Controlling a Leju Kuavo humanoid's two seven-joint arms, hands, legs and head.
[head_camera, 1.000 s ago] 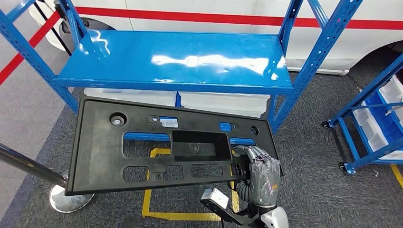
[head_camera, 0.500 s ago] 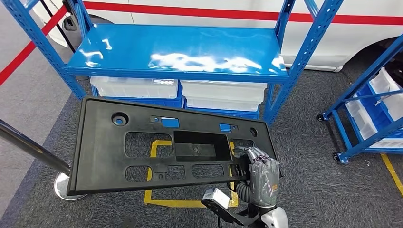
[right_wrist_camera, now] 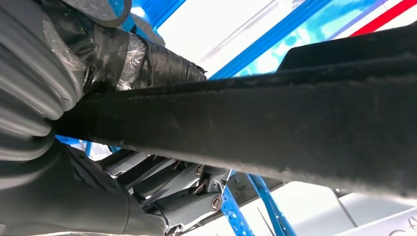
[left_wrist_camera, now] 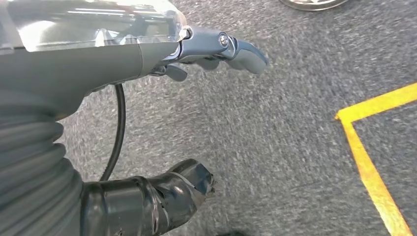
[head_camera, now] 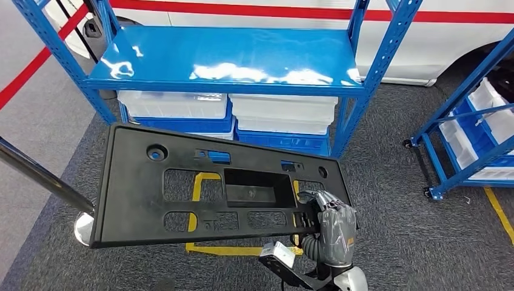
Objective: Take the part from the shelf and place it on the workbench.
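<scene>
Head view shows one black plastic panel (head_camera: 182, 194) held out flat over the grey carpet (head_camera: 394, 230), short of the blue shelf (head_camera: 230, 57), with the right hand (head_camera: 330, 227) gripping its near right corner. Four white bins (head_camera: 285, 109) sit under the shelf, and no writing can be read. Left wrist view has the left hand (left_wrist_camera: 196, 64) holding nothing, fingers apart, above carpet beside one yellow floor line (left_wrist_camera: 369, 162).

One black part (head_camera: 157, 194) is held up by one right hand (head_camera: 332, 223); one left hand (left_wrist_camera: 147, 59) hangs over the floor. Two blue shelf racks stand far: one (head_camera: 230, 57) ahead, one (head_camera: 473, 127) right. Four white bins (head_camera: 176, 103) sit under the near shelf.
</scene>
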